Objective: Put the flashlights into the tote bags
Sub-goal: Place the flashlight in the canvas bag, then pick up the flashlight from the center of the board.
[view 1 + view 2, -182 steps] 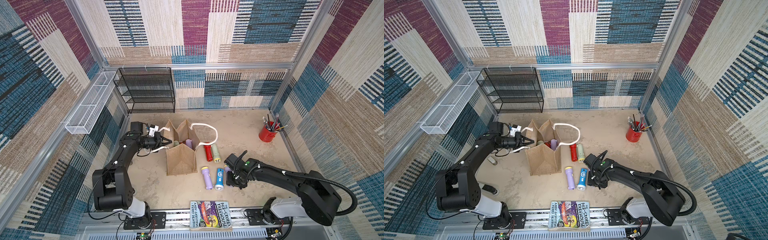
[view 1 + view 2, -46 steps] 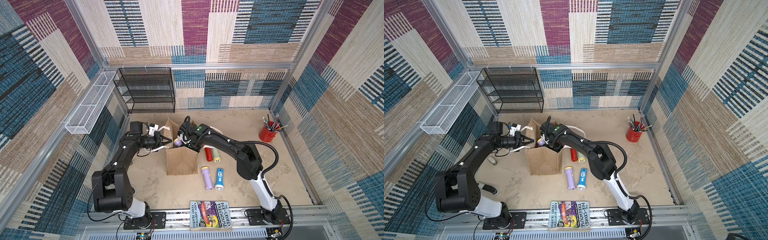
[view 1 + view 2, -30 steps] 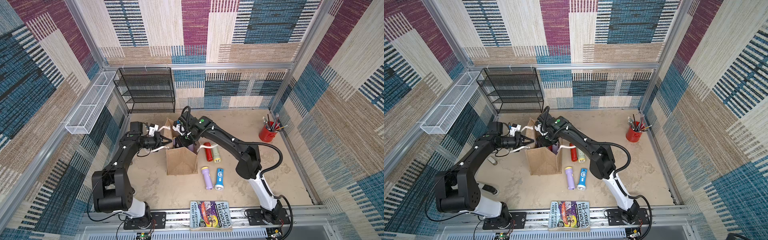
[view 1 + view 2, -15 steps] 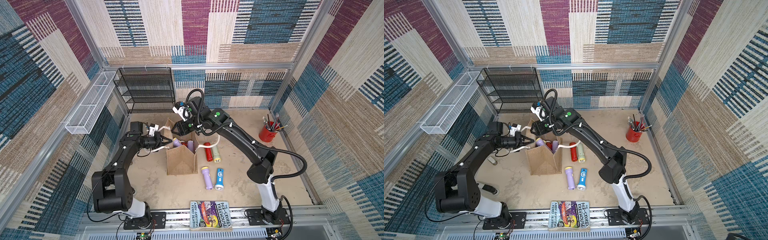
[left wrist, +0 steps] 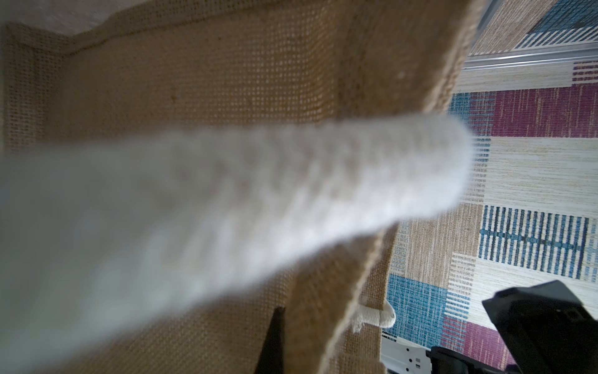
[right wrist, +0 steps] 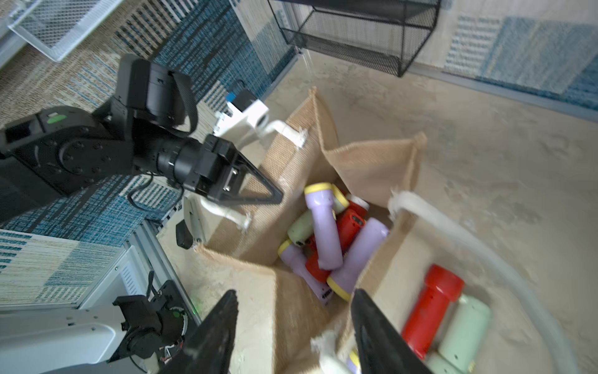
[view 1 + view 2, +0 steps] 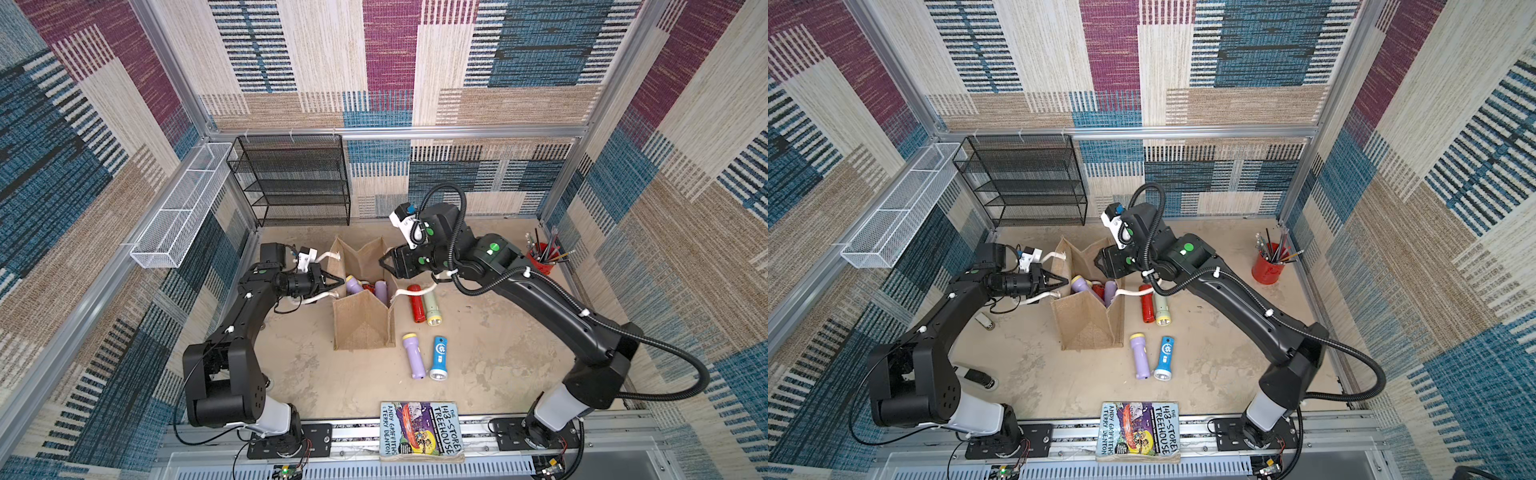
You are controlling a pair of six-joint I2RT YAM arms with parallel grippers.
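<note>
Sandy tabletop (image 7: 498, 353): right gripper (image 6: 294, 293), jaws parted, empty, lifted clear above tote bag (image 7: 361, 324) it reached into a second ago; left gripper (image 7: 340, 283) pinched shut on bag rim. Several flashlights (image 6: 326, 226) inside; four lie loose beside, open floor beyond

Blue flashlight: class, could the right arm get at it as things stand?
Probably yes: the blue flashlight lies uncovered on open floor, apart from the bag, and the right gripper hangs open and empty.
</note>
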